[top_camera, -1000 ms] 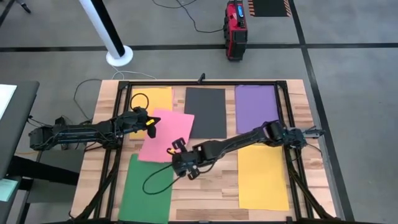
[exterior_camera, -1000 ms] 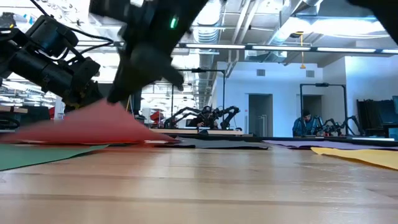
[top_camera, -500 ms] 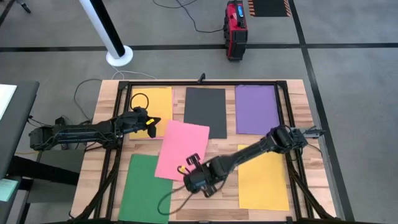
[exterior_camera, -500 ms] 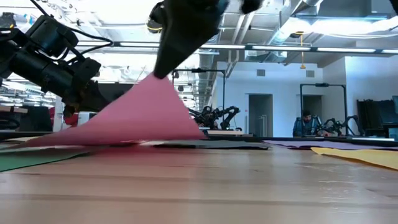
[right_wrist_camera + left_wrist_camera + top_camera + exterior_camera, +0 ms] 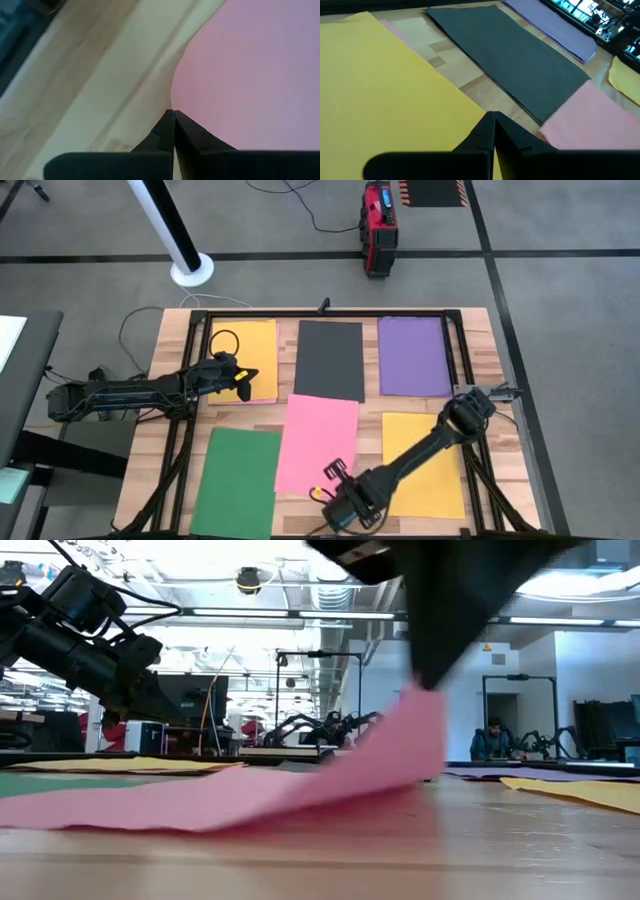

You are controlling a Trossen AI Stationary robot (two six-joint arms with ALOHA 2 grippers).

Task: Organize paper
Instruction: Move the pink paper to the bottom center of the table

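Note:
The pink sheet (image 5: 318, 435) lies near the table's front, between the green sheet (image 5: 237, 480) and a yellow sheet (image 5: 422, 465). My right gripper (image 5: 337, 482) is shut on the pink sheet's near end. Along the far side lie another yellow sheet (image 5: 246, 355), a dark grey sheet (image 5: 330, 360) and a purple sheet (image 5: 413, 355). My left gripper (image 5: 243, 386) hangs shut over the far yellow sheet's near right corner (image 5: 445, 125); in the low view it is clear of the table. My right gripper pinches the pink sheet at its near edge (image 5: 172, 106), close to the near right corner, between its two fingers. It comes from above. That corner (image 5: 425, 715) is lifted off the wood. From there the sheet curves down, and the rest of the sheet (image 5: 200, 808) lies on the table.
A black frame rail (image 5: 455, 350) runs round the work area. Bare wood (image 5: 370, 405) shows in the gaps between the sheets. A red device (image 5: 378, 225) and a white pole base (image 5: 191, 270) stand on the floor beyond the far edge.
My right gripper has gone toward the table's near edge and somewhat right, dragging the pink sheet by its lifted near end. The sheet has slid off the far yellow and dark grey sheets and turned straight, coming between the green and the near yellow sheet.

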